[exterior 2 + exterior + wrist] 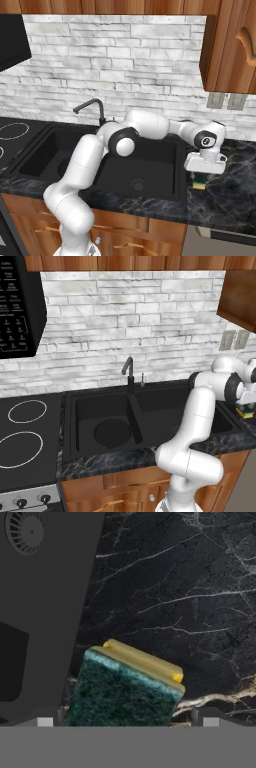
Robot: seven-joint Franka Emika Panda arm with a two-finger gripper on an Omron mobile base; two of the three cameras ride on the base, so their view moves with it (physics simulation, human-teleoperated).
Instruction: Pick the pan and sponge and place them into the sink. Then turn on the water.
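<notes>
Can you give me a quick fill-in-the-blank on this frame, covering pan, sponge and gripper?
1. The round matte black pan lies in the ___ basin of the black double-basin sink.
2. The yellow sponge with dark green top rests on the black marble ___.
3. The gripper above the sponge is ___.
4. The curved black faucet runs ___ water.

Missing: left; counter; open; no

Fig.: what I see besides my job: stove w/ two white-ringed burners at left, microwave above it, brick wall, wall outlets, wood cabinets, dark marble counter.
</notes>
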